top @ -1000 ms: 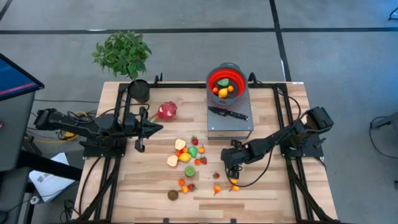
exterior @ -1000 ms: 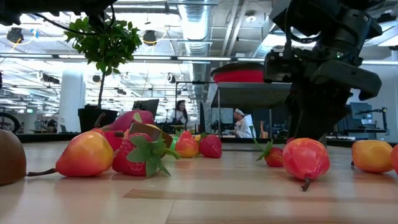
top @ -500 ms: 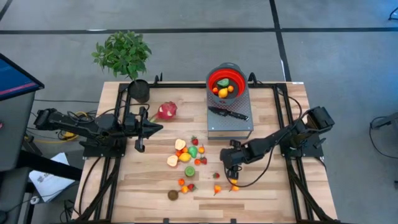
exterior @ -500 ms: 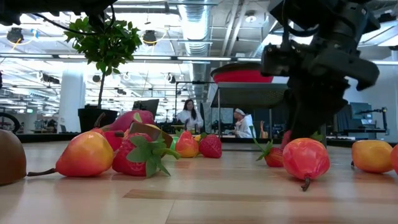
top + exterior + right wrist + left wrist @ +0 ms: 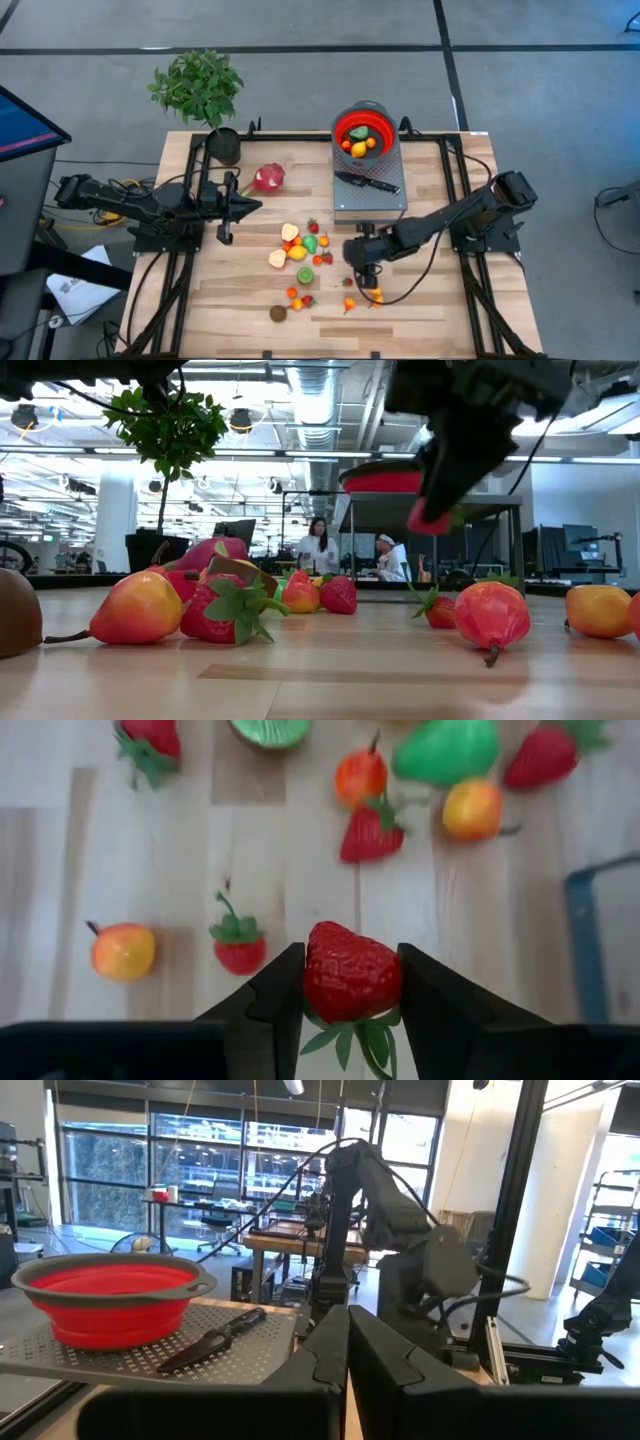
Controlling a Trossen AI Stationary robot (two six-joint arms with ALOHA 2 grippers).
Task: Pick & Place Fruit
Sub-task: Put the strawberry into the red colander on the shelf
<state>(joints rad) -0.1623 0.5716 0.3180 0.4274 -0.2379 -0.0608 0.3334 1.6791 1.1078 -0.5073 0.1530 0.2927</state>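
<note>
With its jaws pressed on a strawberry (image 5: 351, 970) lifted clear of the tabletop (image 5: 430, 300), the right pincer (image 5: 362, 268) at lower centre is mid-carry; next comes the swing up-frame to the bowl (image 5: 360, 133). Left pincer (image 5: 224, 238) waits shut, centre-left.

no readable text or labels anywhere here.

Open-plan lab, desks (image 5: 290, 1240), exposed ceiling ducts (image 5: 310, 400)
</note>
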